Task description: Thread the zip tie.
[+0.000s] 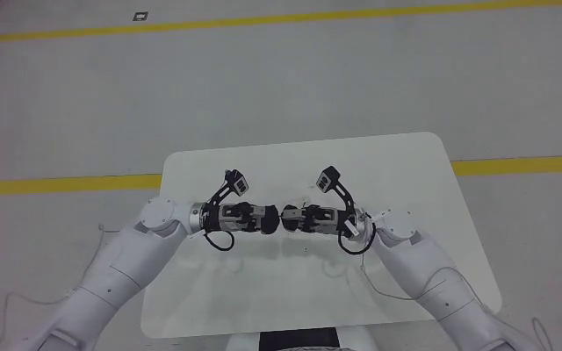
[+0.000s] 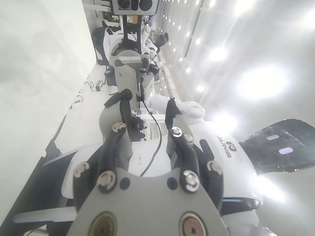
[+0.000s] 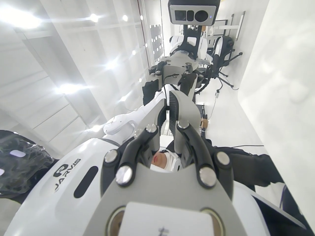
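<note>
Both held over table; left fingers spread, right fingers nearly closed (hold unclear)

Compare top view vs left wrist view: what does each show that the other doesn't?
Top only: the whole rounded white table, the yellow floor lines beyond it, and both arms stretched over the table's middle.
Left wrist only: ceiling lights, and the left gripper close up, jaws apart, with black pads on its fingers.
Both: the left gripper tip to tip with the right gripper, the right arm's wrist camera, and part of the table.
</note>
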`<state>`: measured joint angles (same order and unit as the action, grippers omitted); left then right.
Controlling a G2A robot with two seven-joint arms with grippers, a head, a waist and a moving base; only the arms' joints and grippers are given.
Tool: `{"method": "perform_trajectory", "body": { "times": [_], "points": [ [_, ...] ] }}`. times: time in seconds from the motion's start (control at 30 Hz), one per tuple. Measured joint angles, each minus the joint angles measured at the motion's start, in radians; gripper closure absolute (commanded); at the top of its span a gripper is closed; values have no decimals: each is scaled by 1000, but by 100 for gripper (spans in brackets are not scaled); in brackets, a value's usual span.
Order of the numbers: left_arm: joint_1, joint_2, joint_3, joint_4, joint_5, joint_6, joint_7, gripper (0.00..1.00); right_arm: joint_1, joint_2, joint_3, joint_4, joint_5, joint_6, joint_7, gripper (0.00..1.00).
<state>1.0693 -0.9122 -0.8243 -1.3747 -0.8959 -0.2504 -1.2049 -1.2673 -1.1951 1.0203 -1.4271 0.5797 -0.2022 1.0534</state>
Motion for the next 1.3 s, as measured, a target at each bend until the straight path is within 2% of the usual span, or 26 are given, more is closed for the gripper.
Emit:
{"method": "perform_trajectory", "body": {
  "times": [0.5, 1.3],
  "points": [
    [-2, -12, -4, 17, 15, 21, -6, 91, -3, 4, 2, -5, -18, -2, 11, 100],
    [3, -26, -19, 24, 40, 38, -12, 95, 2, 4, -8, -1, -16, -8, 22, 100]
  ]
}}
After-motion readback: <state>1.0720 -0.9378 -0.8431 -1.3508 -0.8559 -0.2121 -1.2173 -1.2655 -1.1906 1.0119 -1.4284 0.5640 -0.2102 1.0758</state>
